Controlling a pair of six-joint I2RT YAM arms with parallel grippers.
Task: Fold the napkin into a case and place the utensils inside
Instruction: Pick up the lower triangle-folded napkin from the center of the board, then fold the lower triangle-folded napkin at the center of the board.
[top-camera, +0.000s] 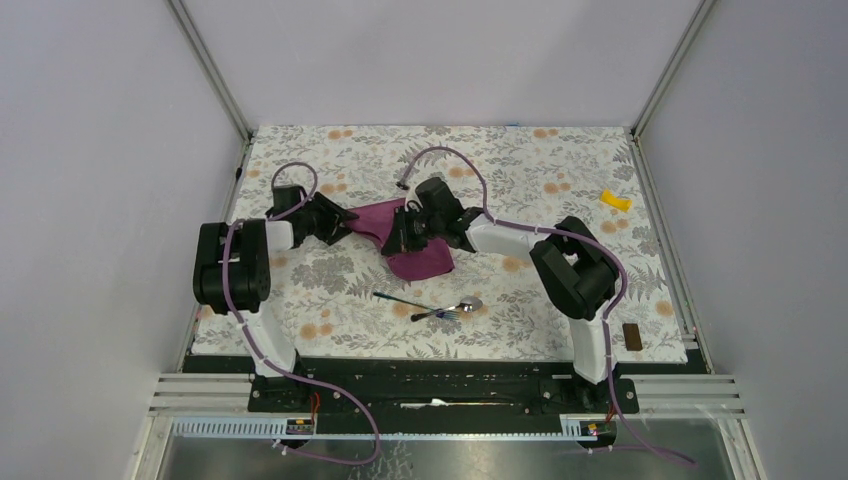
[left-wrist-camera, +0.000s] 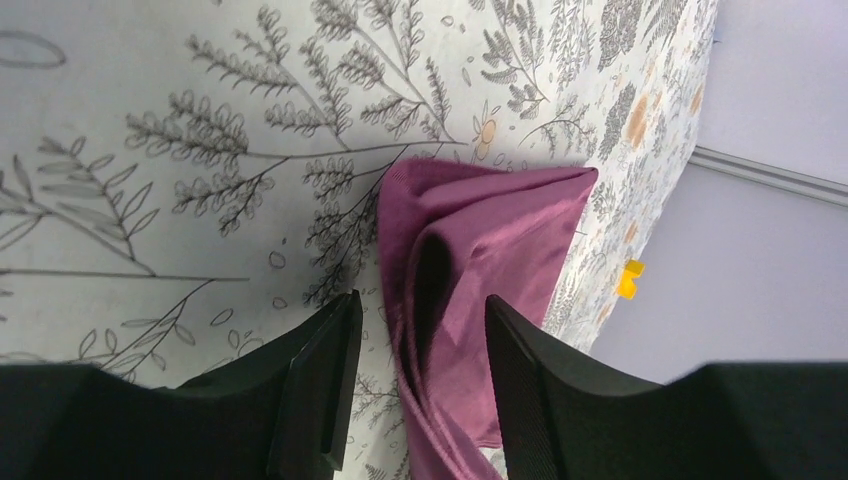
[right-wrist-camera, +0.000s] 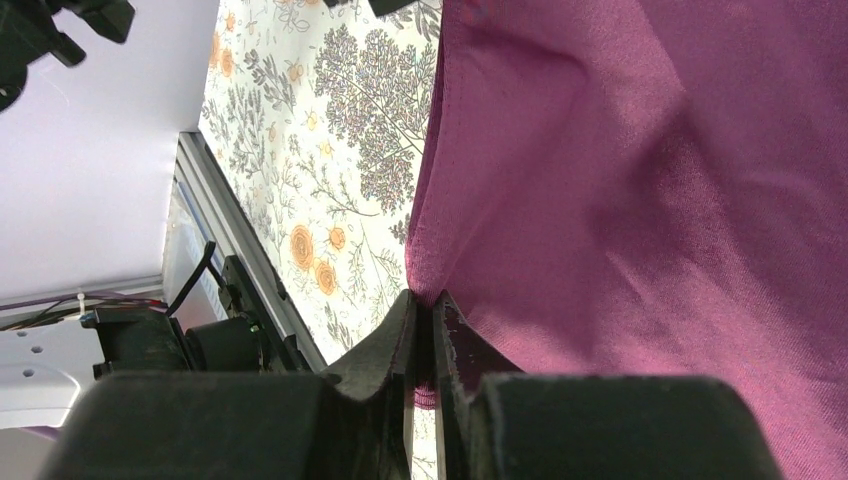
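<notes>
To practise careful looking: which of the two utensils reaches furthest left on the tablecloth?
The thin bluish-handled one; its tip passes left of the silver spoon and its handle.

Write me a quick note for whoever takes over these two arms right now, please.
Left gripper: open, jaws straddling a fold of the dark purple cloth napkin.
Right gripper: shut on the napkin's edge.
Silver metal spoon and thin bluish metal utensil: loose on the floral tablecloth, apart from the napkin, on its near side.
Done: napkin partly folded.
To do: finish the case, put both utensils inside.
</notes>
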